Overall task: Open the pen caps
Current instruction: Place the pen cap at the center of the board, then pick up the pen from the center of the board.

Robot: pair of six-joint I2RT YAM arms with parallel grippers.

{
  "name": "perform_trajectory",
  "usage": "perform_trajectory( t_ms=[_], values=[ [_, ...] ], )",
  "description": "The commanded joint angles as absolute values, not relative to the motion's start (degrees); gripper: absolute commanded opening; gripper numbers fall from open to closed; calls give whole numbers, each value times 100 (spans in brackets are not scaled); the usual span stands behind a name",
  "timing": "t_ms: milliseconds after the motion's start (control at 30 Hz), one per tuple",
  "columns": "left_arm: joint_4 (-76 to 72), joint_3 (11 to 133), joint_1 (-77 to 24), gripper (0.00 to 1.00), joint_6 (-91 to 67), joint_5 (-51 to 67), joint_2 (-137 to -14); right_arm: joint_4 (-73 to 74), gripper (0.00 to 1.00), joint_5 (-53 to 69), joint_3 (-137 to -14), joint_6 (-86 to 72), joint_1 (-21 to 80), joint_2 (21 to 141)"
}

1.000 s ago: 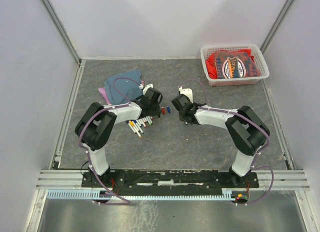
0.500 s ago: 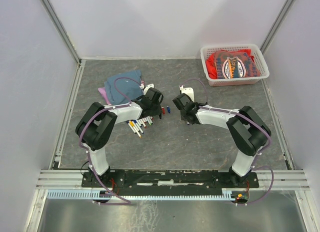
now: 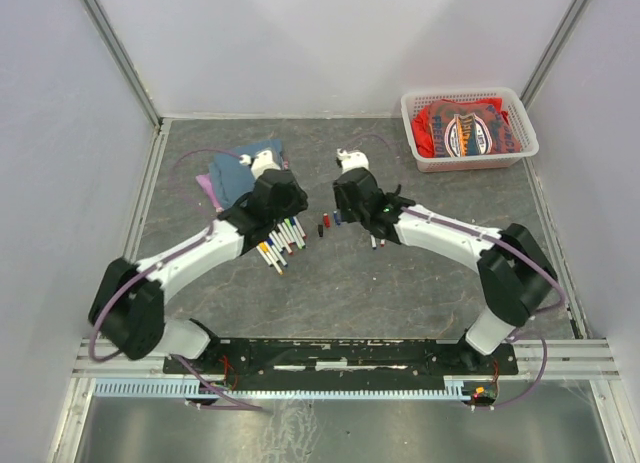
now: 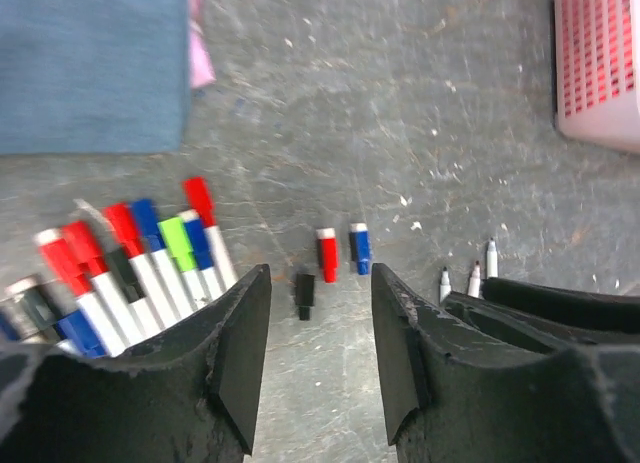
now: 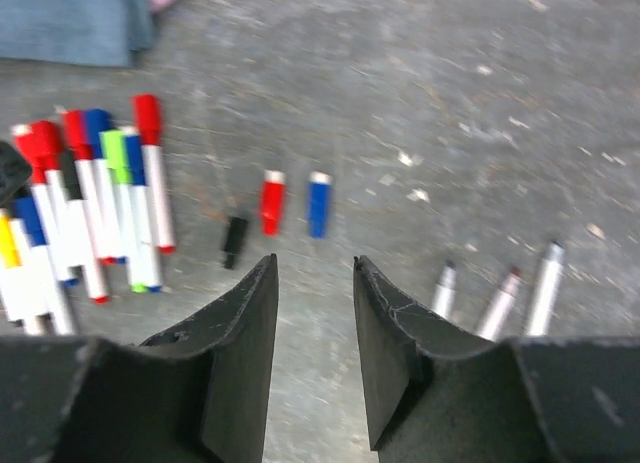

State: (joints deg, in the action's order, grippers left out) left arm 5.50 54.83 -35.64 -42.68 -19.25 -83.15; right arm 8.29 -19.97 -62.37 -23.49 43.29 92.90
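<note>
Three loose pen caps lie on the grey table between my grippers: black (image 3: 320, 229), red (image 3: 327, 221) and blue (image 3: 337, 219). They also show in the left wrist view, black (image 4: 305, 295), red (image 4: 327, 253) and blue (image 4: 360, 248). A bunch of capped white pens (image 3: 281, 239) with red, blue, green and black caps lies to their left (image 4: 140, 268). Three uncapped pens (image 3: 375, 241) lie to the right (image 5: 500, 301). My left gripper (image 3: 280, 201) (image 4: 318, 283) is open and empty above the table. My right gripper (image 3: 358, 198) (image 5: 314, 268) is open and empty too.
A blue cloth (image 3: 245, 168) over something pink lies behind the left gripper. A pink basket (image 3: 468, 129) holding red printed fabric stands at the far right. Grey walls and metal rails enclose the table.
Both grippers have risen, the left drawing back from the loose caps and the right moving toward them. The left arm has stretched out from its folded pose. The uncapped pens now show beside the right arm.
</note>
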Motion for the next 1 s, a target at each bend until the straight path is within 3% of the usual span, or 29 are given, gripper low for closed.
perform_trajectory(
  t_ms=[0,400,967],
  values=[
    [380,4794,-3384,52,-4457,-2585,-7385,784,43,-1512,-7137,-2105,4648,9902],
    [226,3308,-3288,57,-4881,-3052,-5701,1463,45,-1116,-8898,-2259,5036,11522],
    [205,3006,-3278,57,-4975,-3194,-5239,1604,44,-1265,-9158,-2343,5115,12134]
  ],
)
